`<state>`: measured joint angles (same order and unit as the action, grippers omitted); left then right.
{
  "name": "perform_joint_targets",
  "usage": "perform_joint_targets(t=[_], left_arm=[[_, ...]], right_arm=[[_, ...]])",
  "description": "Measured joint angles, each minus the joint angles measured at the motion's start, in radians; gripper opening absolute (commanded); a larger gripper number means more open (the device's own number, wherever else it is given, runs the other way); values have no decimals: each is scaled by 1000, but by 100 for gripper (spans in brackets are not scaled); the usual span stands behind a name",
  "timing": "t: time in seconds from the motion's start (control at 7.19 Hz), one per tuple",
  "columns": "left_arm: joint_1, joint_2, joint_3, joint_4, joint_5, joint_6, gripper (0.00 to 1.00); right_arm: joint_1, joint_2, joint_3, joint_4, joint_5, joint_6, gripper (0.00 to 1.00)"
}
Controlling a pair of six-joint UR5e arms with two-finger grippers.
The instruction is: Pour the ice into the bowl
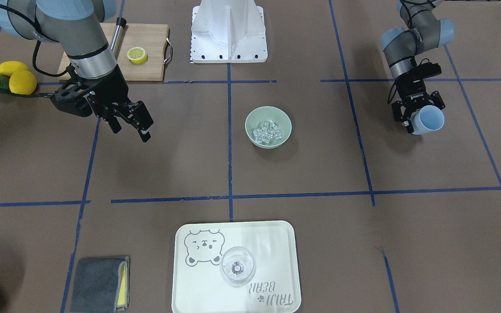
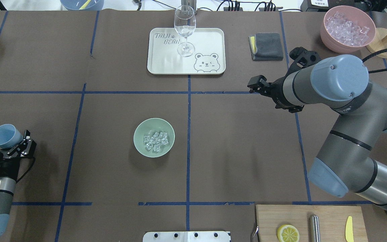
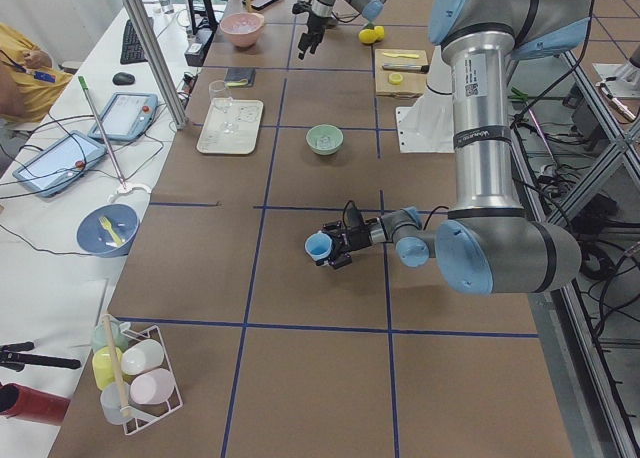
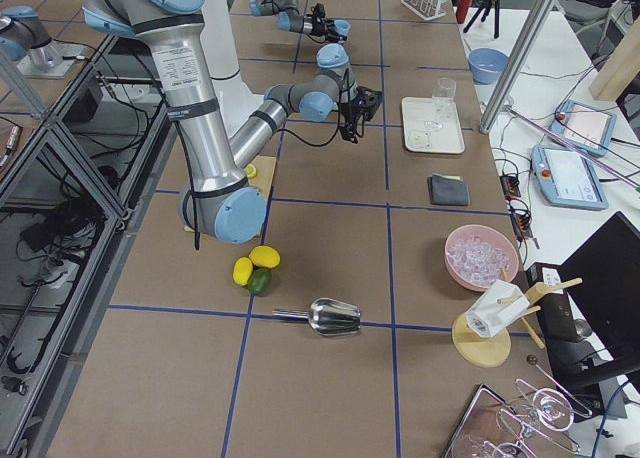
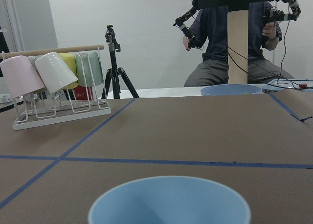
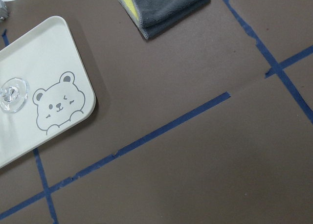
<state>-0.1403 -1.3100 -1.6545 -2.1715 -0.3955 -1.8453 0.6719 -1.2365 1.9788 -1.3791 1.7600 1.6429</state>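
The pale sage-green bowl (image 1: pixel 268 114) stands near the table's middle and also shows in the overhead view (image 2: pixel 153 125). The ice (image 1: pixel 267 132), several small clear cubes, lies inside it (image 2: pixel 156 141). My left gripper (image 2: pixel 12 146) is far out to the left side, open around a pale blue cup (image 2: pixel 4 135); the cup's rim fills the bottom of the left wrist view (image 5: pixel 168 202). My right gripper (image 1: pixel 131 128) hangs open and empty above the table on the other side, away from the bowl.
A cream tray (image 2: pixel 166 58) with a wine glass (image 2: pixel 184 30) is at the far side. A grey cloth (image 2: pixel 266 46) and a pink bowl of ice (image 2: pixel 347 28) are far right. A cutting board (image 2: pixel 328 215) with a lemon half (image 2: pixel 288 233) lies near the base.
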Motion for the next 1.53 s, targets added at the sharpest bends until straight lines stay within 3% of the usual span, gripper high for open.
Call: perform_joint_targets(t=[0.42,0.83,1.53], left_arm=[[18,79,-65,-84,-73,141,100],[50,169,-69,-449,-214,411,100],[47,281,-73,-847,-500,739,100]], right_arm=[[-1,-2,-1,0,-3,0,100],[-1,1,-1,0,-4,1,100],[0,4,1,0,-4,1,100]])
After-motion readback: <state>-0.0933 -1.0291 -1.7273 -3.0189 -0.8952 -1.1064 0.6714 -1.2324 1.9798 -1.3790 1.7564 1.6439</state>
